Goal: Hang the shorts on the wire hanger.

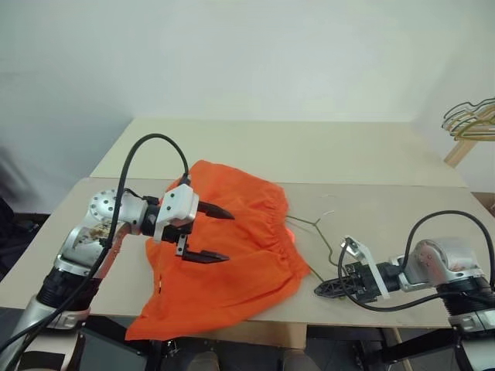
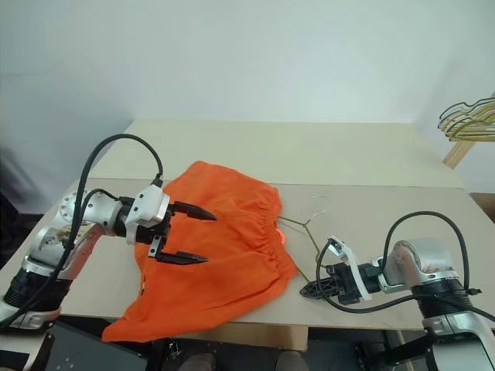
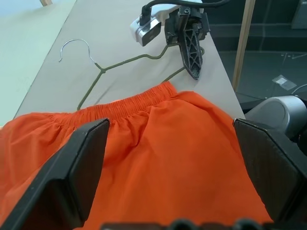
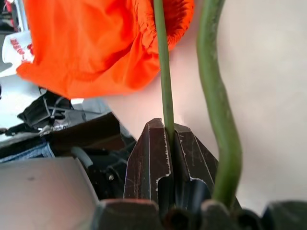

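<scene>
1. Orange fabric is what you see most of: one pair of shorts (image 1: 232,247) lies spread on the near table (image 1: 402,209), with its lower corner hanging over the front edge at about 7 o'clock from the table's middle.
2. You have one gathered waistband (image 3: 120,108) on the shorts, facing 3 o'clock toward the hanger.
3. You have one wire hanger (image 3: 112,67) in play, thin and olive-grey, lying flat on the table just at 3 o'clock of the shorts; its curved hook (image 3: 76,48) points toward 12 o'clock, and part of its frame runs under the waistband.
4. You have two grippers. Your left gripper (image 1: 209,232) hangs over the middle of the shorts with its two black fingers (image 3: 79,172) spread wide, nothing between them.
5. Your right gripper (image 1: 329,288) sits at about 4 o'clock of the shorts, near the front edge, with its two fingers (image 4: 153,163) pressed together, pinching one strand of the hanger's wire; a second strand passes just beside the fingers.
6. You can count two tabletops: the near one, and one paler table (image 1: 309,147) butted behind it at 12 o'clock.
7. One bunch of gold and green hangers (image 1: 472,120) hangs at about 2 o'clock, well apart from the shorts; how many are in it you cannot tell.
</scene>
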`<action>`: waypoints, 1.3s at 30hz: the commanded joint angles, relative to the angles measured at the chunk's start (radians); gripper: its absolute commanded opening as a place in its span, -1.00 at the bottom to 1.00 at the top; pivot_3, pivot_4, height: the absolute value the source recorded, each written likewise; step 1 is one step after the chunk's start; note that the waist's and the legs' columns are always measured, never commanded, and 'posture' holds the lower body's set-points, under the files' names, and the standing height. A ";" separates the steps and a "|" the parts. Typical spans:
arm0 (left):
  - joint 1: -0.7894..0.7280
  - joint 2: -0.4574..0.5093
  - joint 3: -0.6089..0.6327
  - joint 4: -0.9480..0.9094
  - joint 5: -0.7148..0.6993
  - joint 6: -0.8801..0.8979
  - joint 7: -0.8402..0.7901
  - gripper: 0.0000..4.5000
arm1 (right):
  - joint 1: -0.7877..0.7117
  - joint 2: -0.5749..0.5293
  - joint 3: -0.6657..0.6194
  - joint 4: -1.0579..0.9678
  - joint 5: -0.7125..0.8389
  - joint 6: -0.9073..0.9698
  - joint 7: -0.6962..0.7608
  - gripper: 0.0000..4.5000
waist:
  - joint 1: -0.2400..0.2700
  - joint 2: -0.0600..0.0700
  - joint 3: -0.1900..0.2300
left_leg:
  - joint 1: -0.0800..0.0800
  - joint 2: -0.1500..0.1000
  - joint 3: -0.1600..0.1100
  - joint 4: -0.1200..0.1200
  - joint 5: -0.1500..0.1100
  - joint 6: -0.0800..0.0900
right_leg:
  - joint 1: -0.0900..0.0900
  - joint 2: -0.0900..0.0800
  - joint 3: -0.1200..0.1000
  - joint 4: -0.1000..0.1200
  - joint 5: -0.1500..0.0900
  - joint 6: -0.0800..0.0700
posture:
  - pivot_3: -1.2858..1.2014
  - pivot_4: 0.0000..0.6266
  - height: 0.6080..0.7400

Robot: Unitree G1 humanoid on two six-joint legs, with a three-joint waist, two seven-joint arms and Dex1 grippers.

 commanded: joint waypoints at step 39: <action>0.068 0.045 0.059 -0.078 -0.003 -0.029 0.047 0.98 | -0.239 -0.053 0.337 0.076 -0.182 -0.228 0.473 -1.00 | 0.022 -0.001 -0.003 | 0.000 0.000 -0.001 -0.001 0.000 -0.001 | -0.002 0.000 0.000 0.001 0.000 -0.001 | 0.12 -1.00 1.00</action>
